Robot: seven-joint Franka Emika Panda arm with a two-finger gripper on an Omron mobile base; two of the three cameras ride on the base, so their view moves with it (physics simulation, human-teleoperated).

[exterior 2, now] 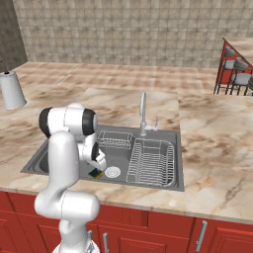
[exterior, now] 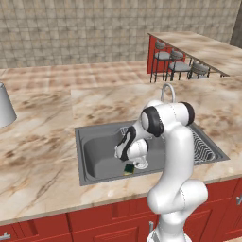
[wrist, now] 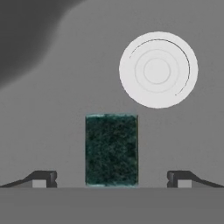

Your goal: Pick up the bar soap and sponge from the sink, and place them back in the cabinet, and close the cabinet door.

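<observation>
Fingers (wrist: 43, 178) spread wide, empty, straddling the sponge (wrist: 111, 149) on the sink (wrist: 65, 109) floor. Sponge centred between both tips, green face up, just beside the drain (wrist: 158, 69), long axis running across the closing line.

Beige-brown marbled stone counter (exterior: 42, 137) spans scene. Red cabinet fronts (exterior 2: 163, 232) with slim grey handles below counter's front edge. Grey cone-shaped metal object (exterior 2: 11, 90) near counter's far left edge. Grey-seated bar stools (exterior: 178, 65) beside red island counter. Tan tiled wall (exterior 2: 123, 29) behind.
</observation>
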